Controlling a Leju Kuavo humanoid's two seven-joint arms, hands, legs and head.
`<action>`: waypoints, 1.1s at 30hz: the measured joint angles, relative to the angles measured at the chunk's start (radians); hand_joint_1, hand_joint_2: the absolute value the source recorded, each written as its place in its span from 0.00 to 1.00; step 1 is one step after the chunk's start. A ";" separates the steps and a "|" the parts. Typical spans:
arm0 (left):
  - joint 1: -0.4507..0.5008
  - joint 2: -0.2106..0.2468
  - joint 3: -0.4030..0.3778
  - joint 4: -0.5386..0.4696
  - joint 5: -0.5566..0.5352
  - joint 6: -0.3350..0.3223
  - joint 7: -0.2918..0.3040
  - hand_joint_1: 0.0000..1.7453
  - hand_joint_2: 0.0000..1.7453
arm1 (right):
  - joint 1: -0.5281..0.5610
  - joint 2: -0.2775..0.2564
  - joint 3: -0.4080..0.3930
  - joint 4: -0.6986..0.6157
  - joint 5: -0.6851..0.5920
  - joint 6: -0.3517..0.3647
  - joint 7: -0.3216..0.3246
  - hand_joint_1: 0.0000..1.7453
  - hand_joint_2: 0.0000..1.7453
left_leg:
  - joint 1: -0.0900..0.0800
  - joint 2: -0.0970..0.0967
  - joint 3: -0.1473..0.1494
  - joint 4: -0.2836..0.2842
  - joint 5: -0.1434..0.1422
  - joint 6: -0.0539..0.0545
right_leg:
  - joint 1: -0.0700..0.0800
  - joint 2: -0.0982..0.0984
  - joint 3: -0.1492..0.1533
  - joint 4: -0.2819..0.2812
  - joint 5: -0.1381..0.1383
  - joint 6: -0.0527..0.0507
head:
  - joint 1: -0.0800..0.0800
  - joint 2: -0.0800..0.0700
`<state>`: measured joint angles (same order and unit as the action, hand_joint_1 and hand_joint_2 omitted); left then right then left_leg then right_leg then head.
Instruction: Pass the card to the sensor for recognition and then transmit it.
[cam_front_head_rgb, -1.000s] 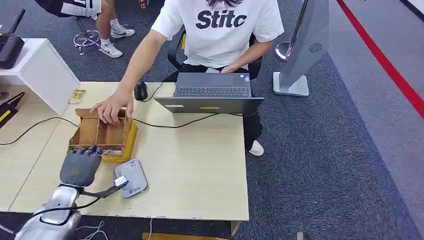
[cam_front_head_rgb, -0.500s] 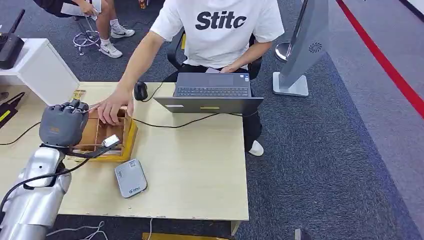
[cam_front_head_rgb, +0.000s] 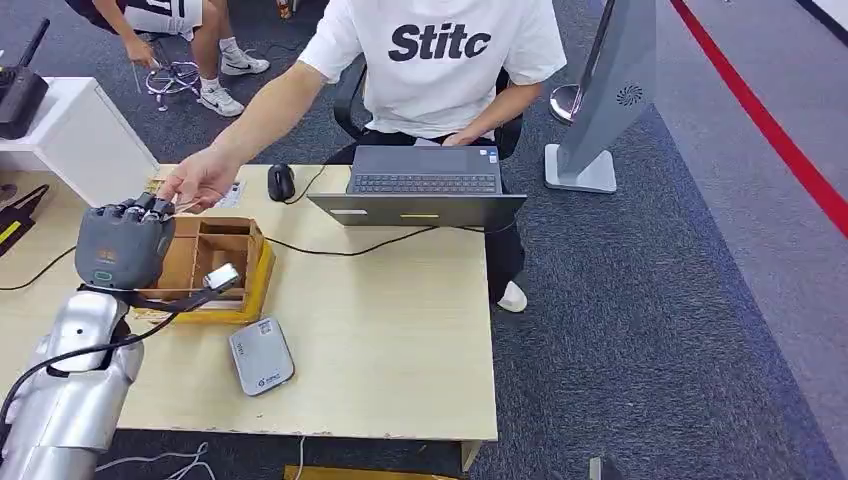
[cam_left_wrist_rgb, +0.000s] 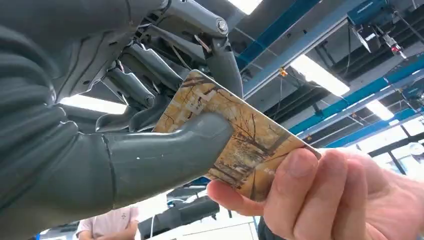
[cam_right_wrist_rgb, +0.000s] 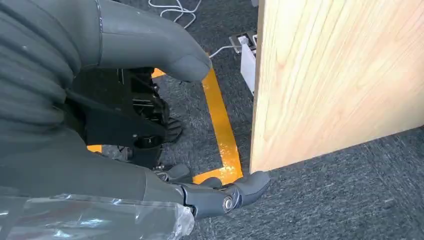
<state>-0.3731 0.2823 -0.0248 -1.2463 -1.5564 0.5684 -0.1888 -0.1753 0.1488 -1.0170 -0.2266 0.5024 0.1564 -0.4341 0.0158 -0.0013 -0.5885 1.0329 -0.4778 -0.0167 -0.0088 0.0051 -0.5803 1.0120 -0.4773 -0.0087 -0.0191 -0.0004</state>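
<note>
My left hand (cam_front_head_rgb: 125, 245) is raised over the left end of the wooden box, palm turned away from me. In the left wrist view its thumb and fingers pinch a card (cam_left_wrist_rgb: 240, 145) printed with an autumn tree scene. A person's hand (cam_front_head_rgb: 200, 180) reaches across the table and grips the card's free end with fingers (cam_left_wrist_rgb: 325, 200). The grey card sensor (cam_front_head_rgb: 261, 356) lies flat on the table near its front edge, right of my arm. My right hand (cam_right_wrist_rgb: 130, 165) hangs beside the table's edge, fingers apart, holding nothing.
A wooden compartment box (cam_front_head_rgb: 215, 265) on a yellow base stands under my left hand. A laptop (cam_front_head_rgb: 425, 185), a mouse (cam_front_head_rgb: 281, 182) and a black cable lie further back. The person in a white shirt sits behind the table. A white cabinet (cam_front_head_rgb: 75, 140) stands at the left.
My left hand rose from beside the sensor to above the box. The person's hand left the box, lifted toward my hand and took hold of the card's end.
</note>
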 joint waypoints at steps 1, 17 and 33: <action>-0.005 -0.002 0.002 0.000 0.003 0.000 0.000 1.00 1.00 | 0.000 0.000 0.000 0.000 0.001 0.000 0.000 0.00 1.00 | 0.000 0.000 0.000 0.000 0.000 0.000 | 0.000 0.000 0.000 0.000 0.000 0.000 | 0.000 0.000; -0.184 -0.041 -0.048 0.073 -0.004 -0.049 0.127 0.00 1.00 | -0.023 0.017 0.027 0.000 0.043 -0.003 0.014 0.00 1.00 | 0.000 0.000 0.000 0.000 0.000 0.000 | 0.000 0.001 -0.001 0.000 0.000 0.000 | 0.000 0.000; -0.200 -0.039 -0.067 0.115 -0.004 -0.046 0.118 0.00 1.00 | -0.023 0.017 0.027 0.000 0.042 -0.006 0.013 0.00 1.00 | 0.000 0.000 -0.001 0.000 0.000 0.000 | 0.000 0.001 -0.001 0.000 0.000 0.000 | 0.000 0.000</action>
<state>-0.5730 0.2430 -0.0916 -1.1315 -1.5602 0.5226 -0.0706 -0.1981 0.1659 -0.9899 -0.2262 0.5447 0.1507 -0.4208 0.0160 -0.0009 -0.5890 1.0330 -0.4778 -0.0168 -0.0087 0.0057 -0.5811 1.0122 -0.4773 -0.0088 -0.0191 -0.0004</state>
